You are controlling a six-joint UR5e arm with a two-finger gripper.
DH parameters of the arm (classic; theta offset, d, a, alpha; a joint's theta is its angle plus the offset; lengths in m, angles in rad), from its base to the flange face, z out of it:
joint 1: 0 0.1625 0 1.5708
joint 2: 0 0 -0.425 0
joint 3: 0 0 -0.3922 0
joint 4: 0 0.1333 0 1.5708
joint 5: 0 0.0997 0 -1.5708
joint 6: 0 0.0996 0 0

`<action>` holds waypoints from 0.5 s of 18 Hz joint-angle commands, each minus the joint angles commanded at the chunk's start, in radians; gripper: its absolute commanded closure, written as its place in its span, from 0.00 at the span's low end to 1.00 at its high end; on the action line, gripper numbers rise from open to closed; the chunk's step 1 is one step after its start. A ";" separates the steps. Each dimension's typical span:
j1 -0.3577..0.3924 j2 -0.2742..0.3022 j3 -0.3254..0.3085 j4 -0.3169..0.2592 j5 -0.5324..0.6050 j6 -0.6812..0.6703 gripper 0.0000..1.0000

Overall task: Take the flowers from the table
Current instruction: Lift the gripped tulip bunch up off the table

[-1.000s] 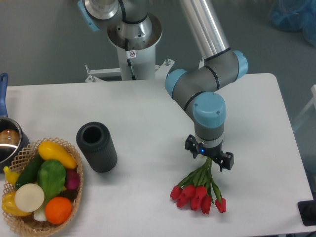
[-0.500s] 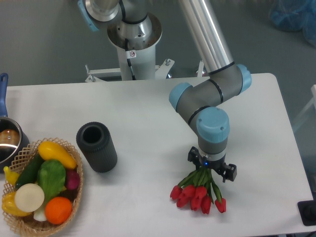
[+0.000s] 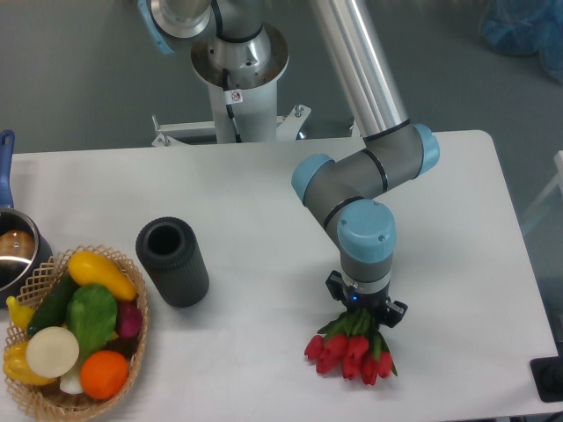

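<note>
The flowers (image 3: 350,355), a small bunch of red tulips with green stems, lie on the white table (image 3: 264,185) near its front edge. My gripper (image 3: 364,299) points straight down over the stem end of the bunch. Its black jaws show spread wide, one on each side of the stems. The fingertips and most of the stems are hidden under the wrist. The buds stick out toward the front and rest on the table.
A black cylinder cup (image 3: 171,261) stands left of centre. A wicker basket (image 3: 134,268) of coloured vegetables sits at the front left. A pot (image 3: 16,251) is at the left edge. The arm's base (image 3: 237,61) stands behind the table.
My gripper has moved toward the front and down over the stems, covering more of them. The tulip buds now sit closer together than before.
</note>
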 joint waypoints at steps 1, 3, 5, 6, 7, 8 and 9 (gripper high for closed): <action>0.002 0.015 -0.011 0.000 0.000 0.002 1.00; 0.005 0.031 -0.025 -0.002 0.000 0.000 1.00; 0.005 0.045 -0.026 -0.003 0.002 -0.006 1.00; 0.006 0.055 -0.025 -0.006 0.002 -0.006 1.00; 0.012 0.069 -0.025 -0.009 -0.003 -0.009 1.00; 0.017 0.084 -0.026 -0.011 -0.003 -0.011 1.00; 0.018 0.098 -0.026 -0.018 -0.005 -0.011 1.00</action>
